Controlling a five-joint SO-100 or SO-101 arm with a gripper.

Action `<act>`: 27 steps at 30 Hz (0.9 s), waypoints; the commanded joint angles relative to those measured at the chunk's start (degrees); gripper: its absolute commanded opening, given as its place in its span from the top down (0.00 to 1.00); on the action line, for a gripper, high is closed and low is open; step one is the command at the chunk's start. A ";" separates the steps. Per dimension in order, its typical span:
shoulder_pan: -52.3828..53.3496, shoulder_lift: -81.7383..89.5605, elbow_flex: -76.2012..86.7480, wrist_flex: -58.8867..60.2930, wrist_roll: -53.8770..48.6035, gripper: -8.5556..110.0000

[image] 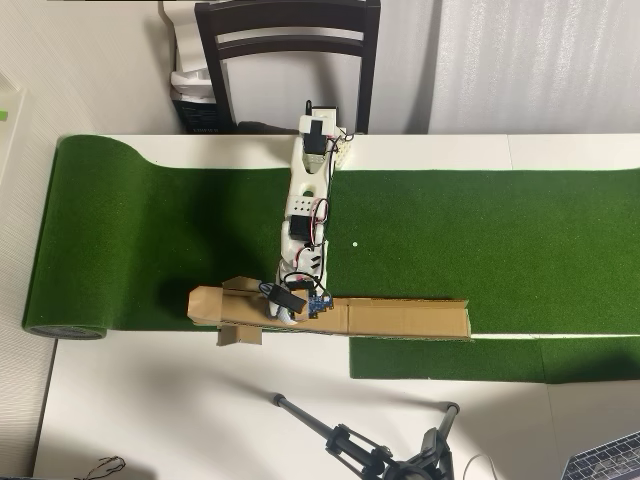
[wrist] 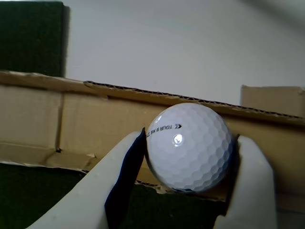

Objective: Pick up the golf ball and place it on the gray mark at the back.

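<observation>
Where dimples curve, golf ball (wrist: 189, 148) lettering "TOUR B XS"

The golf ball (wrist: 189, 147) reads "TOUR B XS".

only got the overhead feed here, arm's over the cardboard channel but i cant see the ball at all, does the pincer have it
Observer: Yes. In the wrist view the golf ball sits between the two fingers of the pincer, one on each side of it.
Operator: is it down in the channel or over the turf
Observer: The wrist view shows the cardboard channel wall right behind the ball, with dark green turf below its near edge.
Operator: can you see the gray mark from there
Observer: No. Neither view shows it; in the wrist view the ball and fingers cover much of the cardboard.
</observation>
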 commanded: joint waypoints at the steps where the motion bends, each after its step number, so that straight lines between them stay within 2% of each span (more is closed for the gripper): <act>1: 1.67 2.46 -5.54 -1.41 -0.88 0.72; 27: 3.52 2.37 -5.45 1.32 -0.97 0.71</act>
